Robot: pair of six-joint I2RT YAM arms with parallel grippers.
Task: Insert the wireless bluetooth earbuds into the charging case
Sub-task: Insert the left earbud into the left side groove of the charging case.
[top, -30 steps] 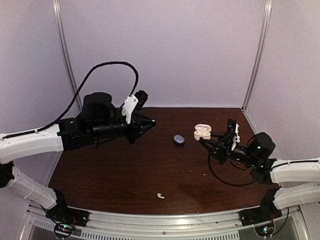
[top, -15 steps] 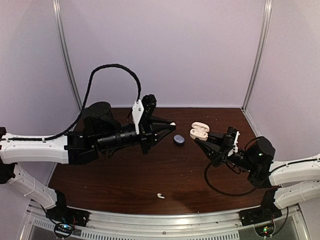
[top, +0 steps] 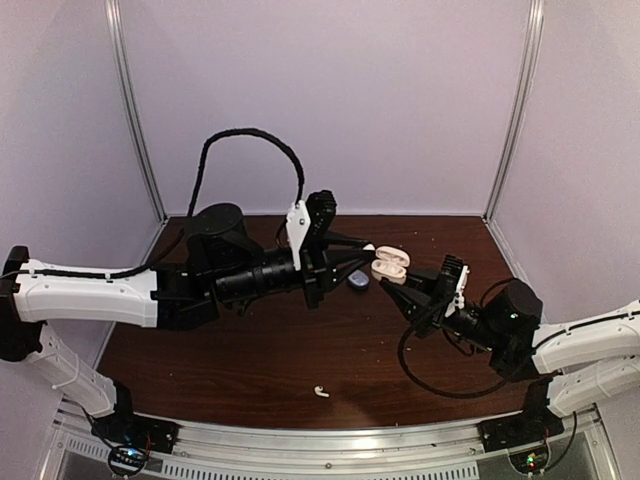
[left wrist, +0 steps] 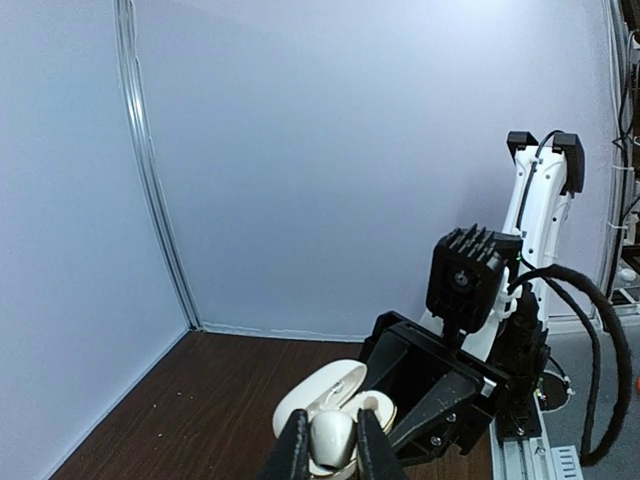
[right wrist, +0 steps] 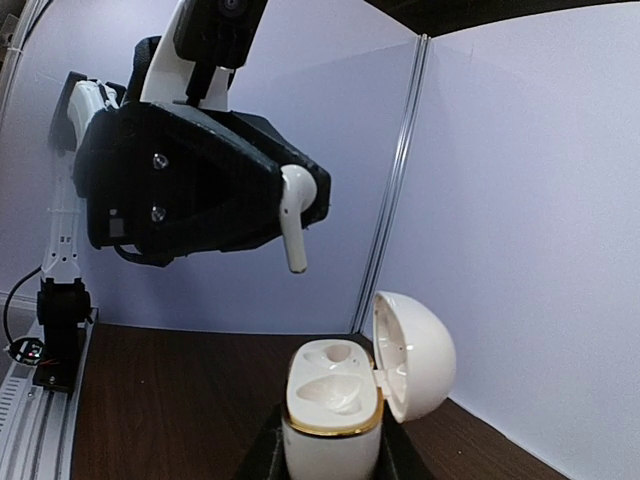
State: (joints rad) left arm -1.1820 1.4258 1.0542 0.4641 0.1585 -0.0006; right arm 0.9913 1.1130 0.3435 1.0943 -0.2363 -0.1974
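**White earbud held just above the open charging case**

The white earbud (right wrist: 293,215) is off the tabletop, pinched by its bulb end in the left tool (left wrist: 327,447), whose two fingers are closed down to the width of the bud. In the right wrist view its short stem points downward and hangs free in the air, above the charging case (right wrist: 335,405) and to the left of it, without touching it.

The case is white with a gold rim. Its lid is swung open to one side and both moulded wells face up. The right tool (top: 396,281) holds the lower body of the case between its fingers, closed against it, and keeps it raised above the tabletop (top: 250,350).

From above, the two tools meet tip to tip over the far middle of the tabletop, with the bud just beside the case.

A small purple case (top: 358,279) lies on the wood directly below the left tool's fingers. A second white earbud (top: 321,391) lies alone near the front edge, well apart from both tools.
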